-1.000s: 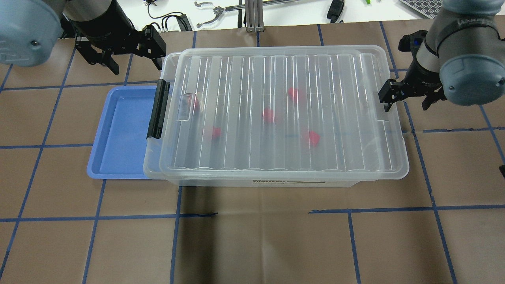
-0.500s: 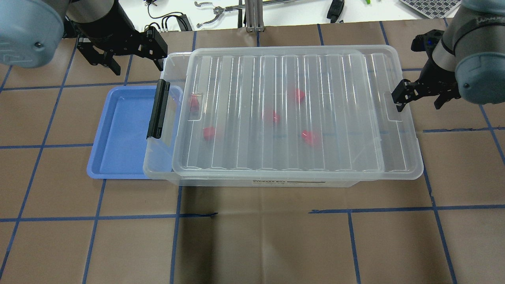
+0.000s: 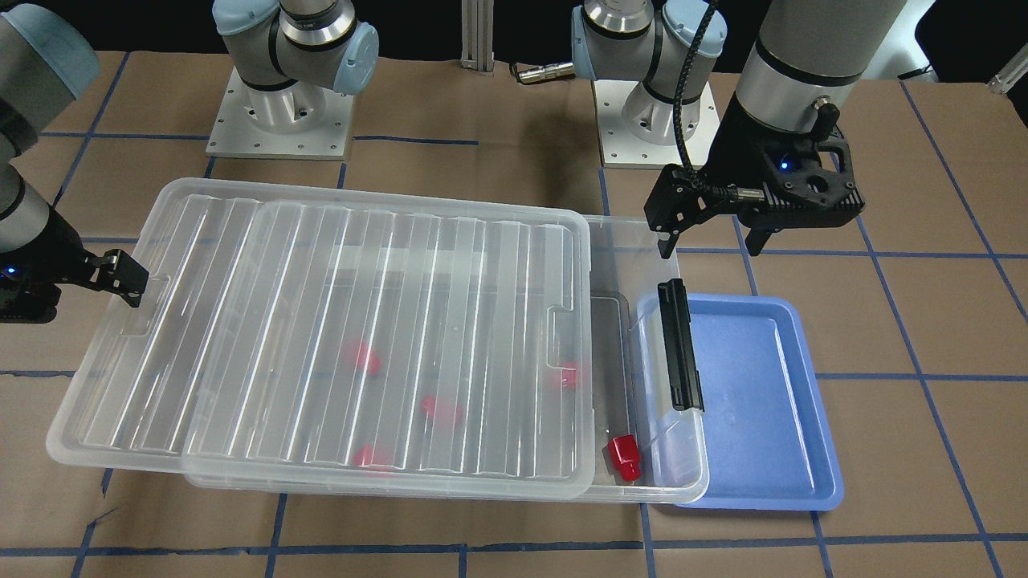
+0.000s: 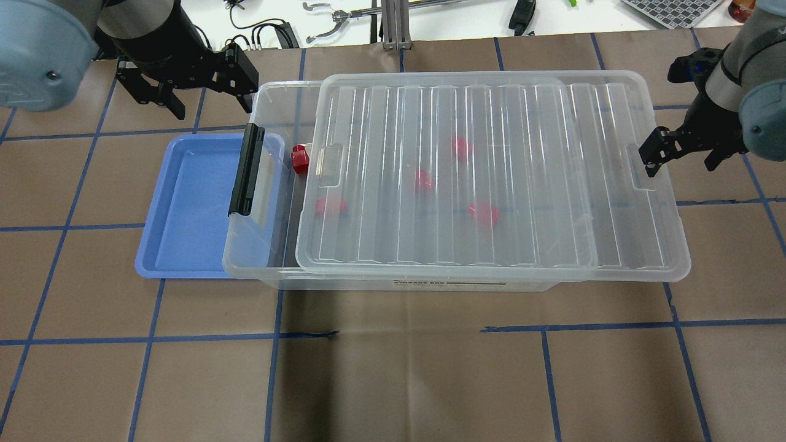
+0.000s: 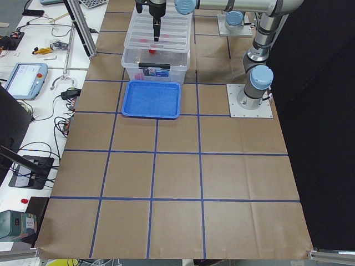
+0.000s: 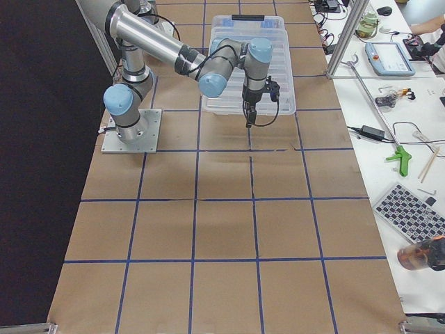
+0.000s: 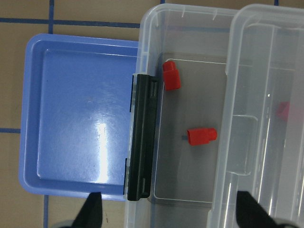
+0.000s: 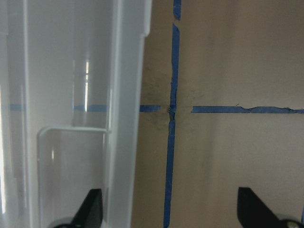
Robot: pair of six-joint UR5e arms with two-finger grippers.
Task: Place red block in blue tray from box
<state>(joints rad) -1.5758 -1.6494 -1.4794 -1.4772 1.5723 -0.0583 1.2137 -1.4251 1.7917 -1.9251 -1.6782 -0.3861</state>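
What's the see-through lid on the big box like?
The clear ribbed plastic lid lies flat on the large clear plastic box, shifted toward the robot's right, overhanging that end and leaving a gap beside the black latch bar. Both short ends have handle notches. Red blocks show blurred through it. The open right tool straddles the overhang.

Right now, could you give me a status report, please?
Left gripper open beside box, latch end. Right gripper open at lid edge. Red block exposed near latch; lid covers most of box. Blue tray empty.
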